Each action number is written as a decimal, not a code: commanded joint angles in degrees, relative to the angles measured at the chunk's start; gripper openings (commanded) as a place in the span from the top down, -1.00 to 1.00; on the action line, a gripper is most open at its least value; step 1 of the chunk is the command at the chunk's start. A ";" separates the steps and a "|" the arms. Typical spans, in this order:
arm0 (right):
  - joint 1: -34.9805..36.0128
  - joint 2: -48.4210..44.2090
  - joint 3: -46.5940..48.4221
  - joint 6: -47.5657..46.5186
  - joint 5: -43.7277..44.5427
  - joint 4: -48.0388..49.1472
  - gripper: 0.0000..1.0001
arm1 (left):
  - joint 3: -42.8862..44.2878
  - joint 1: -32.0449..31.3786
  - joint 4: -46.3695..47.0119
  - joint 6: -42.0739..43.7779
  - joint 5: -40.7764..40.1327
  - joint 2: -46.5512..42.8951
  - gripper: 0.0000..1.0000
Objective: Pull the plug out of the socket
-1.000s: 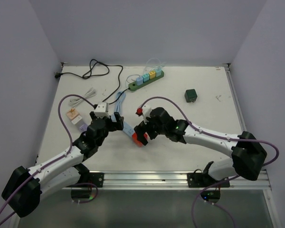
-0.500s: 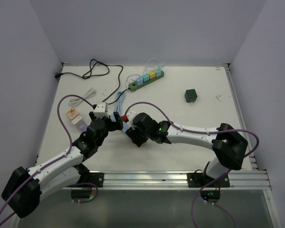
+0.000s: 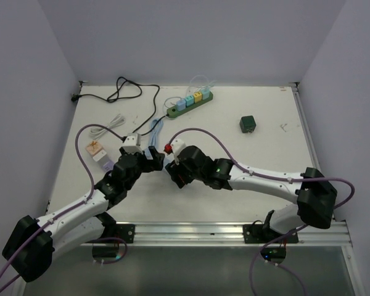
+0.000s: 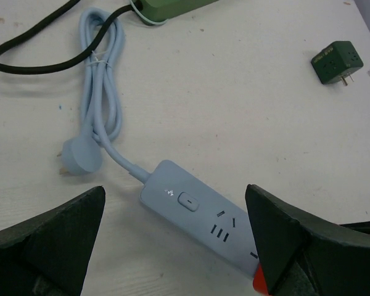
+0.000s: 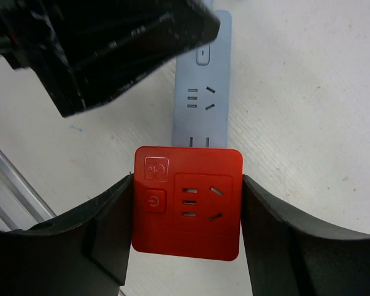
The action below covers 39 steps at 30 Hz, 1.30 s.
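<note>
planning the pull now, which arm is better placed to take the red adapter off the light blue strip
Right. The right gripper clamps both sides of the red adapter plugged into the light blue strip. The left gripper hangs open over the strip's switch end, gripping nothing.

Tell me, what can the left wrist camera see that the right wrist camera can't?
Only the left wrist: the blue cord, its plug, a dark green cube and a black cord.
Only the right wrist: the red cube whole, gripped on both sides by the right gripper.
Both: the blue strip on the white table. The left wrist catches just a red sliver, likely that cube.
</note>
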 commanded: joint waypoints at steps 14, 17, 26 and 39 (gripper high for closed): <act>0.08 -14.28 -9.06 7.16 -0.95 25.55 0.91 | -1.41 6.32 -0.30 -26.59 20.47 0.20 -0.99; 0.08 -14.98 -10.29 7.25 -0.42 26.35 0.94 | -3.00 6.59 -0.30 -27.57 22.24 -0.59 -0.99; 0.25 -15.34 -12.14 7.60 0.28 29.43 1.00 | -4.68 6.67 0.06 -28.10 24.61 -1.82 -0.99; 1.22 -17.45 -16.44 5.76 10.30 34.25 1.00 | 2.09 6.59 -14.96 -28.97 15.56 -7.98 -0.99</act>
